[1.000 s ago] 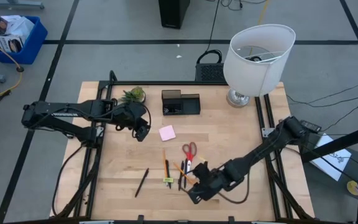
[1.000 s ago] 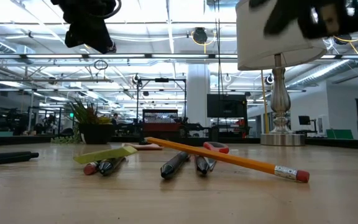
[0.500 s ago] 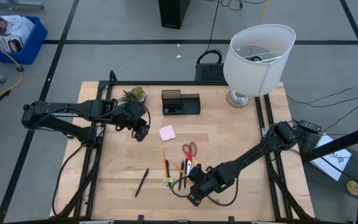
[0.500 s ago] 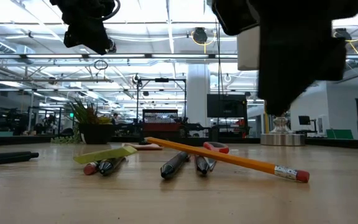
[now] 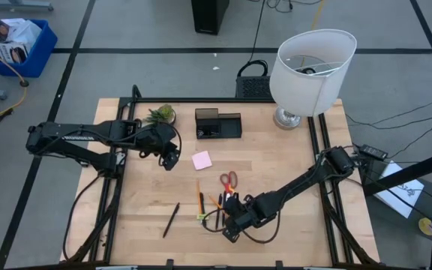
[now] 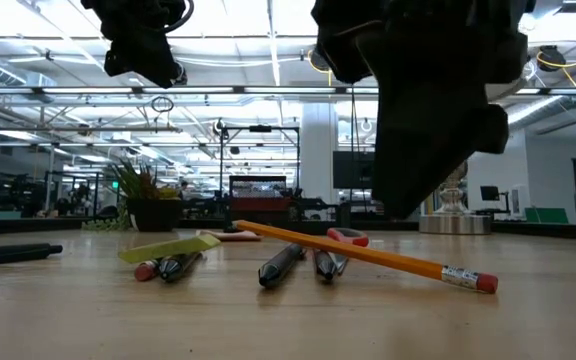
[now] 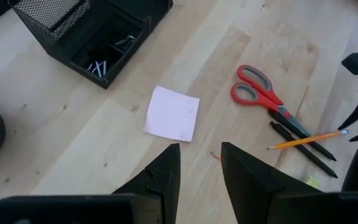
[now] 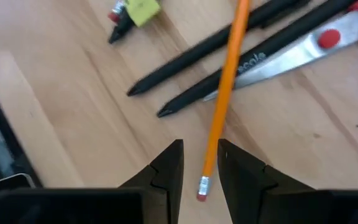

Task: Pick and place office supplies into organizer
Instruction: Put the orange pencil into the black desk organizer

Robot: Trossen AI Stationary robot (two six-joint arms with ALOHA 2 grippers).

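The dark organizer (image 5: 218,124) stands near the table's far edge, with the pink sticky-note pad (image 5: 202,160) just in front of it. Red-handled scissors (image 5: 229,182), black pens (image 8: 216,43) and a yellow-green piece (image 8: 142,9) lie in a cluster near the table's near edge. An orange pencil (image 8: 225,87) lies slanted across two pens and the scissor blade, eraser end (image 6: 483,283) on the table. My right gripper (image 8: 201,165) is part open above that eraser end, one finger on each side. My left gripper (image 7: 201,165) hangs part open to the left of the pad.
A lone black pen (image 5: 171,219) lies left of the cluster. A small potted plant (image 5: 160,114) stands left of the organizer, and a big white lamp (image 5: 311,67) fills the far right corner. Bare wood lies on the table's right half.
My right gripper has come down over the cluster of pens and pencils, ending above the orange pencil's eraser end. The supplies have stayed where they were.
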